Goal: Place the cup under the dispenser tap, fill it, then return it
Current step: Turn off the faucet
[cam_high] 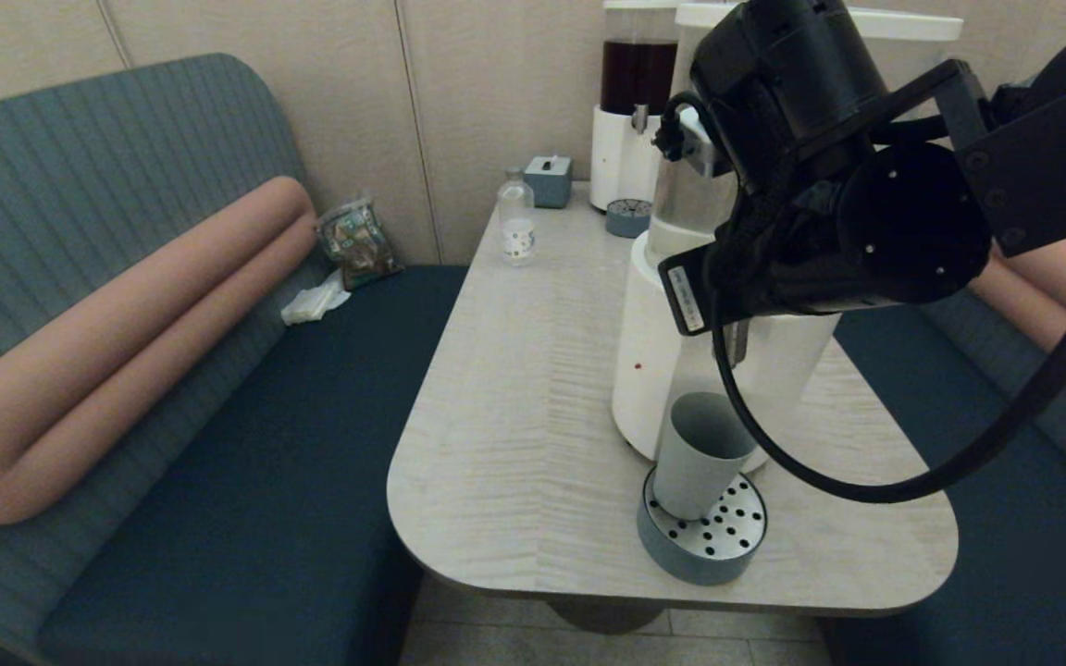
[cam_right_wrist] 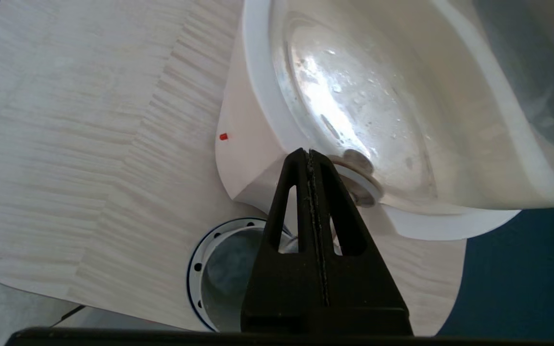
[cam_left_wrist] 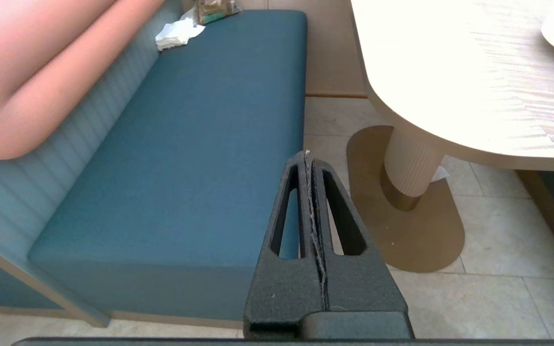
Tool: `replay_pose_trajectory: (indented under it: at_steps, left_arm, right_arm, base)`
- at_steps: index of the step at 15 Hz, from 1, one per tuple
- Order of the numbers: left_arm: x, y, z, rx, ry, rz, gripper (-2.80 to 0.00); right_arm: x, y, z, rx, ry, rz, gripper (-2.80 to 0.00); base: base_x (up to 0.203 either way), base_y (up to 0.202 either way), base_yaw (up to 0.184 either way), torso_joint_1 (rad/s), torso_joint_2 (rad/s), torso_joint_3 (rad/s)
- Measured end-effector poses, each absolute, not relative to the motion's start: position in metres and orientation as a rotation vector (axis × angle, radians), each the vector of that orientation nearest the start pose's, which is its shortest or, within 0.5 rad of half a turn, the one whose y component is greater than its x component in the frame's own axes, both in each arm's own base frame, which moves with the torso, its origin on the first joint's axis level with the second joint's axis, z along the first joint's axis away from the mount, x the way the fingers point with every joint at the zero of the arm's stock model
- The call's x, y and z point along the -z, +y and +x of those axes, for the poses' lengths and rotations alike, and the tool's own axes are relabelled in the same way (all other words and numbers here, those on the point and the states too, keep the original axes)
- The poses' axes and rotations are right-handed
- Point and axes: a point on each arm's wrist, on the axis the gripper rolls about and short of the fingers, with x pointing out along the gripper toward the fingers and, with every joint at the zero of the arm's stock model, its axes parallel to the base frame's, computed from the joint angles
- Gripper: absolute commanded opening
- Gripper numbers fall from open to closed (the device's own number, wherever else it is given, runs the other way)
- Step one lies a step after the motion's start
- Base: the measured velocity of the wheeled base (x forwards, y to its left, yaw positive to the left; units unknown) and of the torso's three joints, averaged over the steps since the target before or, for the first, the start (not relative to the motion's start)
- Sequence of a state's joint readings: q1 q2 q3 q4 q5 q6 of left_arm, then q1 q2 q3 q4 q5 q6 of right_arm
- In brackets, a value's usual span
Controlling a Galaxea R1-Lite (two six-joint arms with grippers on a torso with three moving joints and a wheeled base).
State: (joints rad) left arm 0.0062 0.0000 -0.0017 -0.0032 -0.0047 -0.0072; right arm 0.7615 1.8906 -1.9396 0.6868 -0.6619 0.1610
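Observation:
The grey-blue cup point(cam_high: 698, 455) stands upright on the round perforated drip tray point(cam_high: 723, 541) in front of the large white-based dispenser point(cam_high: 658, 370). In the right wrist view I look down into the cup point(cam_right_wrist: 229, 271), and whether it holds liquid cannot be told. My right gripper point(cam_right_wrist: 309, 154) is shut and empty, with its tips right beside the metal dispenser tap point(cam_right_wrist: 361, 175) above the cup. In the head view the right arm point(cam_high: 820, 185) hides those fingers. My left gripper point(cam_left_wrist: 307, 156) is shut and empty, parked low beside the table over the bench edge and floor.
At the back of the table point(cam_high: 514, 416) stand a dark-liquid dispenser point(cam_high: 635, 102) with its small tray point(cam_high: 628, 218), a clear bottle point(cam_high: 516, 217) and a tissue box point(cam_high: 549, 180). Benches flank the table. A snack bag point(cam_high: 357, 242) and crumpled tissue point(cam_high: 314, 303) lie on the left bench.

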Motion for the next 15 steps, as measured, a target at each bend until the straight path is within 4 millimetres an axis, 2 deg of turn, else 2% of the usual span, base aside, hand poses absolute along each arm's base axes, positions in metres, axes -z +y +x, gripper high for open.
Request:
replay_pose_trajectory:
  at_steps: [9, 15]
  left_arm:
    - [-0.076, 0.000, -0.023, -0.002, -0.004, -0.007, -2.80]
    - [-0.077, 0.000, -0.023, -0.001, -0.006, -0.007, -2.80]
  right_arm:
    - [-0.312, 0.223, 0.259, -0.048, 0.491, -0.252, -2.80]
    - [-0.326, 0.224, 0.247, -0.101, 0.441, -0.202, -2.80]
  base:
    - [0.000, 0.000, 0.000, 0.000, 0.00, 0.000]
    - [0.000, 0.000, 0.000, 0.000, 0.00, 0.000]
